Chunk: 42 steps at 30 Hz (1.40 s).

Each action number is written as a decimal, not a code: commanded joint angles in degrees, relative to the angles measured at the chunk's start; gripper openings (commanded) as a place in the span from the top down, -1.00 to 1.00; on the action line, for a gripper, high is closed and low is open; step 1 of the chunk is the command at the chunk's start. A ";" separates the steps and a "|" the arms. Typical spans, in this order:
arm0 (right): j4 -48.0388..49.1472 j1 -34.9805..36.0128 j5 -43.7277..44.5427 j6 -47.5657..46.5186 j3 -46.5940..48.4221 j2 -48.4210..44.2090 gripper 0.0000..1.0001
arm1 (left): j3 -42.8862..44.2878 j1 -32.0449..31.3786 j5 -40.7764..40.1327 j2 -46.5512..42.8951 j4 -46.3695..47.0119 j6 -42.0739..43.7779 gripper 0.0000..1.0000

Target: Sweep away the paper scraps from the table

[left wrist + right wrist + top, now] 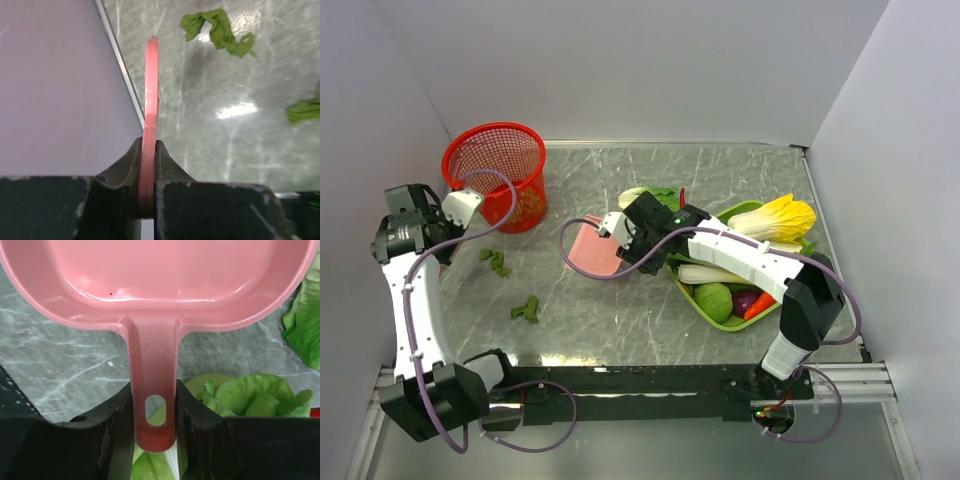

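Grey-green marble surface (620, 330): dark green wrinkly paper scraps (497, 262) lie right of left pincer (148, 150), which clamps thin red flat tool (151, 90). Right pincer (154, 390) grips pink plastic dustpan (160, 270), well beyond scraps. Left arm nearer.

surface (720, 165): grey-green marble, metal-edged | paper scraps (498, 262): two clumps left of centre, apart | red basket (498, 175): upper left | green tray (686, 290): right of centre | leafy vegetable (650, 195): above centre

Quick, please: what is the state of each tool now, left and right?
Left tool: closed on a thin red strip, seen edge-on.
Right tool: closed on the handle of the dustpan.
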 commanded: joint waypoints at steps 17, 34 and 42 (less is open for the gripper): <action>-0.98 0.88 1.25 4.04 4.32 0.95 1.00 | -14.64 -18.07 12.24 -4.23 5.19 6.40 0.98; -1.33 1.23 3.01 1.93 7.93 3.68 1.00 | 6.48 -20.53 23.51 -8.70 -20.66 2.87 0.98; -0.19 1.85 5.99 0.18 6.18 2.72 1.00 | -4.06 -20.62 20.71 -11.53 -20.60 3.05 0.99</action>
